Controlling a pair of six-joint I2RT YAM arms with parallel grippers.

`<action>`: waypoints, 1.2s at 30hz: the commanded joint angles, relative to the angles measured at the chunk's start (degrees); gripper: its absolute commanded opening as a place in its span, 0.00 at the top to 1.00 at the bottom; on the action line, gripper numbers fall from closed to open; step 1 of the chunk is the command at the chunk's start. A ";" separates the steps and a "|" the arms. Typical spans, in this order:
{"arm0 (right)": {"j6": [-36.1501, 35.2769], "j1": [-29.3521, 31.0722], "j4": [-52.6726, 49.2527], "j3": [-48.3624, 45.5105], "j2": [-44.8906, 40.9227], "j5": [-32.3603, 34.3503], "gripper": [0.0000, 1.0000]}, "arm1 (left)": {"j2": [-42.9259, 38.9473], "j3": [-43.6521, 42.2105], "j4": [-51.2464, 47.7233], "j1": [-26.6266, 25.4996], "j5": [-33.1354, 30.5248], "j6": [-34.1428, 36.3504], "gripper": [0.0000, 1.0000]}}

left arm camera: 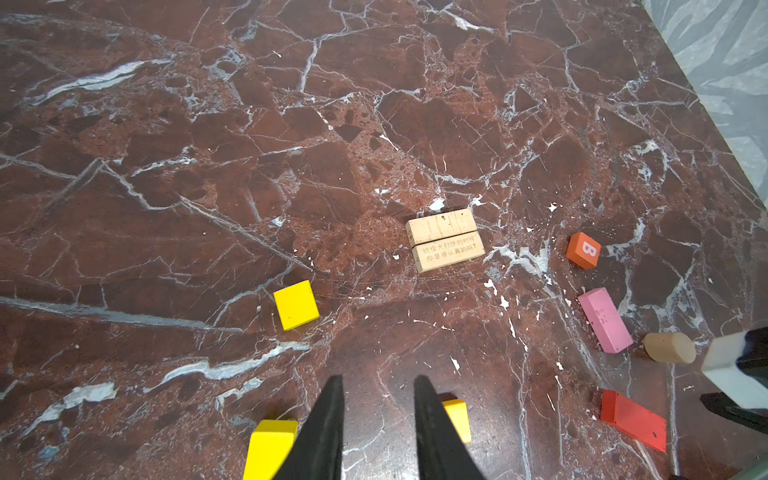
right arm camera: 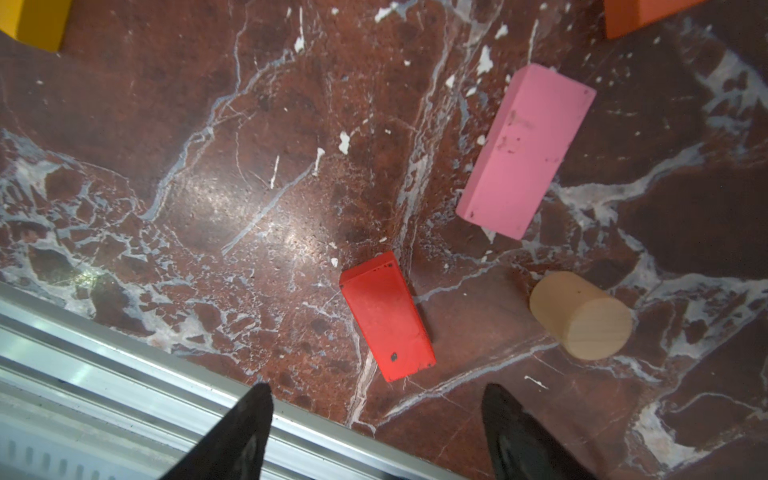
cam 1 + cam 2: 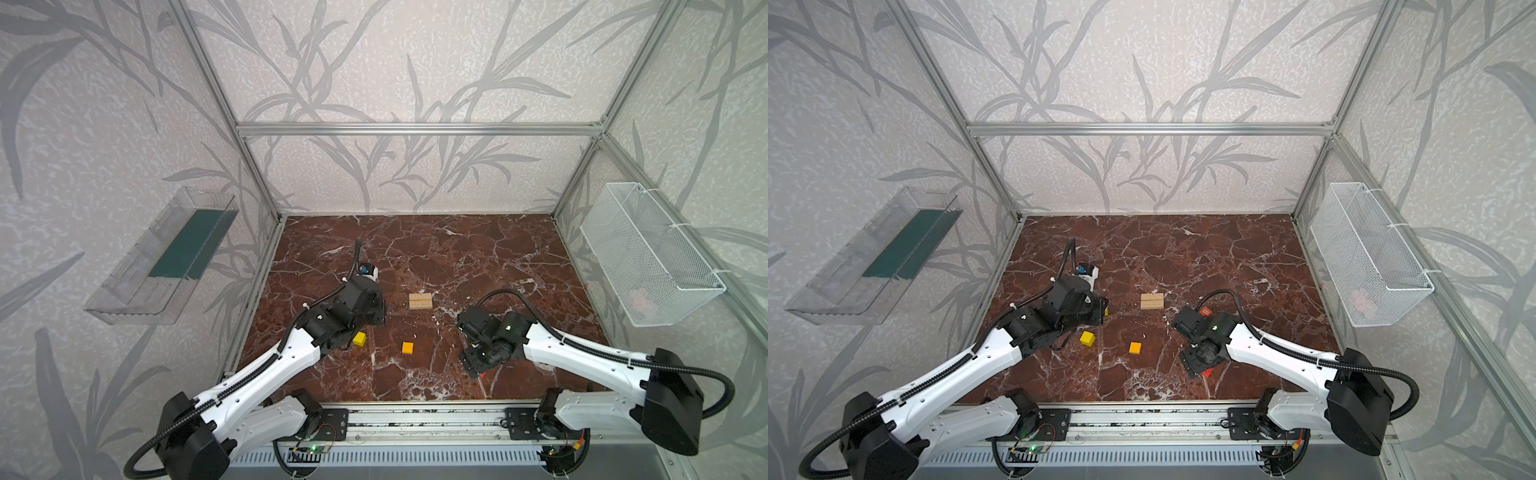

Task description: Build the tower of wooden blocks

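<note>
Two tan planks (image 3: 420, 301) (image 1: 444, 239) lie side by side mid-table. A yellow cube (image 3: 359, 339) and a yellow-orange cube (image 3: 408, 348) sit in front of them, and another yellow cube (image 1: 296, 304) lies left of the planks. My left gripper (image 1: 378, 380) hangs partly open and empty, with a cube showing on either side of its fingers. On the right lie an orange-red cube (image 1: 583, 250), a pink brick (image 2: 525, 151), a red brick (image 2: 386, 316) and a tan cylinder (image 2: 582, 316) on its end. My right gripper (image 2: 376, 388) is wide open and empty, just short of the red brick.
A clear plastic bin (image 3: 162, 257) hangs on the left wall and a white wire basket (image 3: 648, 253) on the right wall. A metal rail (image 2: 124, 365) runs along the table's front edge, close to the right gripper. In both top views the arms' wrists hide the fingers.
</note>
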 commanded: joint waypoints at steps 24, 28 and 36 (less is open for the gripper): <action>0.51 0.31 8.42 -6.20 6.71 -1.30 0.35 | 0.48 -1.04 -1.47 -0.29 -1.63 -1.30 0.71; 0.88 0.37 8.82 -5.87 7.96 -1.20 0.44 | 0.63 -0.80 -1.64 -0.29 -1.72 -1.15 0.71; 2.20 0.35 9.01 -5.45 7.74 -2.41 0.53 | 0.77 -0.49 -1.73 -0.29 -1.94 -0.79 0.71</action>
